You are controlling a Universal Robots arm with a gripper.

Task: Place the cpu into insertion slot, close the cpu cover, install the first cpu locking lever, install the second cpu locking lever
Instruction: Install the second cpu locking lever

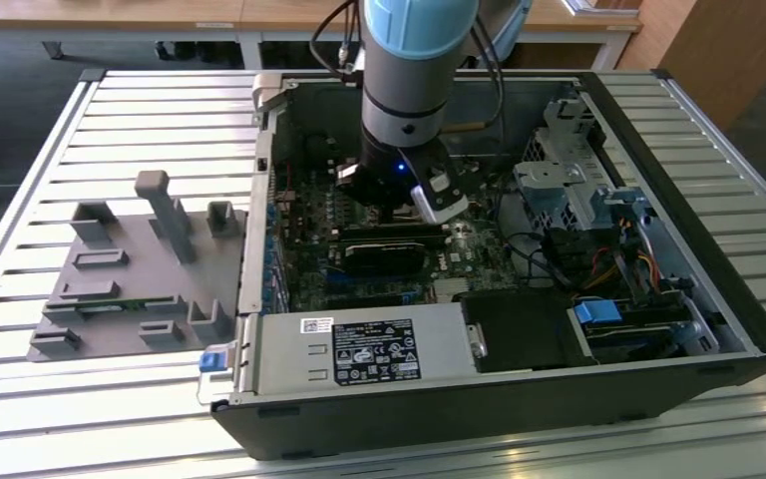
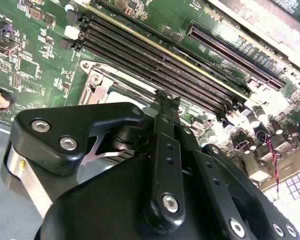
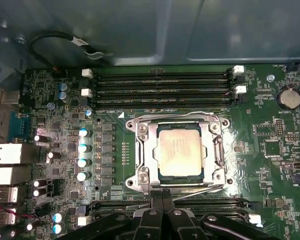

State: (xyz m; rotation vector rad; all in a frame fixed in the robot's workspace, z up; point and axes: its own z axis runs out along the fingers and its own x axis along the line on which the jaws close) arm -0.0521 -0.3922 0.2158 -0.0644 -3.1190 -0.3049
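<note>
While the blue-sleeved arm is reaching down into the open black computer case [image 1: 702, 299] at the centre of the exterior view, the small square cpu with its dull silver-grey metal top [image 3: 179, 152] is lying flat in the square metal-rimmed insertion slot [image 3: 142, 150] on the green circuit board [image 3: 275, 165], in the middle of the first wrist view. The thin silver cpu cover frame [image 3: 216, 152] is sitting down around the chip, its cut-out centre leaving the metal top showing. Four screws are showing at the socket's corners. The black gripper [image 3: 163, 201] is hovering at the lower centre of the first wrist view, just beside the socket's near edge, with its fingers [image 2: 166, 117] drawn together and nothing between them; whether the tips are touching the board, I cannot tell. Four long black card slots [image 3: 160, 87] are running in parallel above the socket. One grey moulded holder tray [image 1: 131, 279] is lying on the slatted table [image 1: 37, 399] at the exterior view's left.
</note>
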